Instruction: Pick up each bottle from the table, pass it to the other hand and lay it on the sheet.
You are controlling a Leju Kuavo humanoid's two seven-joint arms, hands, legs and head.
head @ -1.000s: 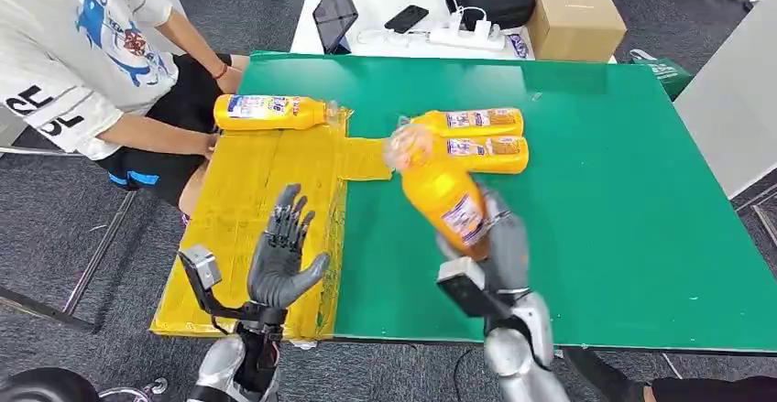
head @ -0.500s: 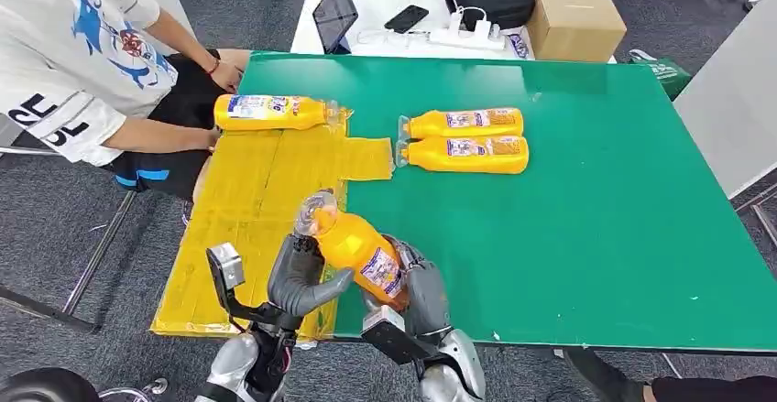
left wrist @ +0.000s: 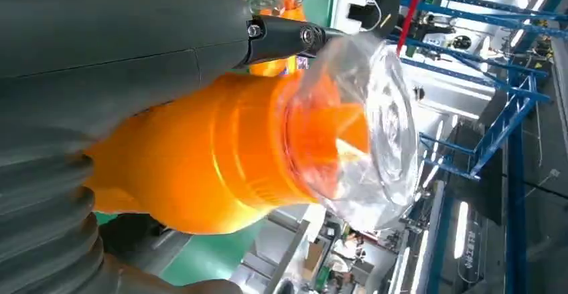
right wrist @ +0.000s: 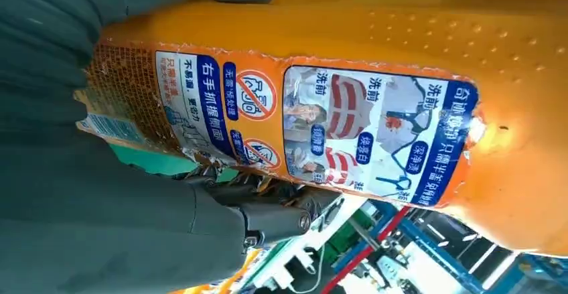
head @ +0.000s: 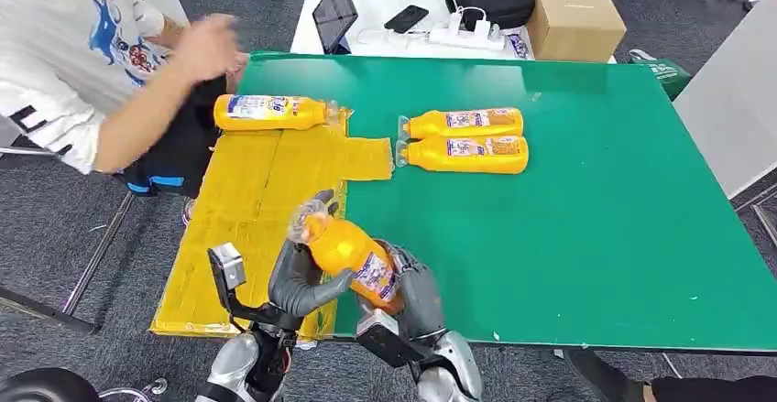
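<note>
Bottle in transfer (head: 351, 254): an orange one with a clear cap and a printed label, tilted with its cap up and to the left, held above the near edge of the green table (head: 596, 219), where the yellow sheet (head: 247, 210) meets the bare green. The right hand (head: 414, 292) grips its lower body, fingers wrapped around the label. The left hand (head: 298, 278) is closed on its upper part, thumb across the front just below the neck, so both hands hold it together. In the left wrist view the cap (left wrist: 362, 126) fills the middle, next to the thumb. One more bottle (head: 268, 112) lies on its side at the far edge of the sheet. Two others (head: 463, 140) lie side by side on the green, just right of the sheet's far right corner. A person (head: 101, 63) sits at the far left, one hand raised and blurred.
</note>
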